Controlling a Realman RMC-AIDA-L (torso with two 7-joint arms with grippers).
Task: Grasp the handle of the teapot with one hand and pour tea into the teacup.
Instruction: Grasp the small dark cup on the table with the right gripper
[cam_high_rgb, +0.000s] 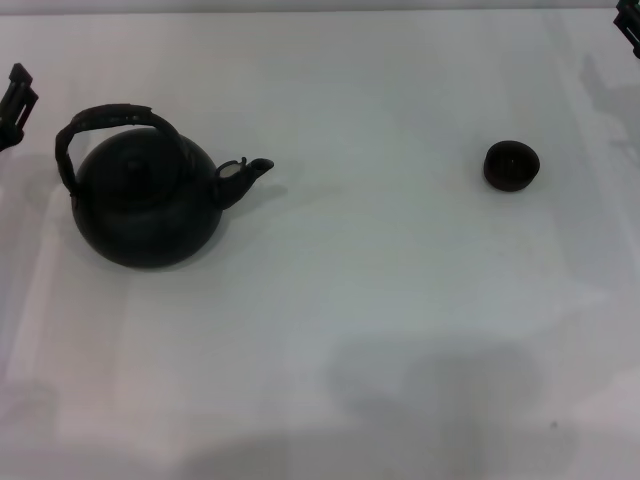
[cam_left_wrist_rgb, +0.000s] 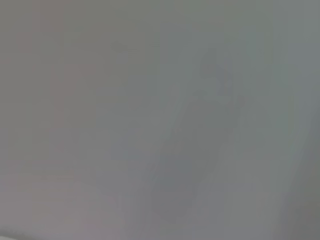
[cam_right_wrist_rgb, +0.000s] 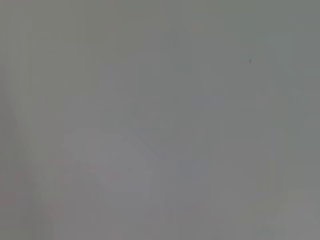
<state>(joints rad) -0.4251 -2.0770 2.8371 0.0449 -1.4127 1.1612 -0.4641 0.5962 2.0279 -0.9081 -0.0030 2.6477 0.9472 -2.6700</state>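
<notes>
Head view: your teapot (cam_high_rgb: 148, 205) sits left on the table (cam_high_rgb: 380, 300), spout aimed at the teacup (cam_high_rgb: 511, 165) well off right. It looks heavy and rigid, so grab the handle (cam_high_rgb: 110, 118) at its arch top. Left gripper (cam_high_rgb: 18, 95) and right gripper (cam_high_rgb: 630, 25) barely peek in at the edges, can't tell their jaws. Both wrist views: just blank surface.

From my remote seat the place looked like a bare test bench or lab setup, not a lived-in room. A plain white desk (cam_high_rgb: 400, 300) filled the whole head view, with no walls, furniture or clutter in sight. Only a black teapot (cam_high_rgb: 145, 205) and a small dark teacup (cam_high_rgb: 511, 165) stood on it, well apart. Both wrist views showed nothing but blank pale surface.
</notes>
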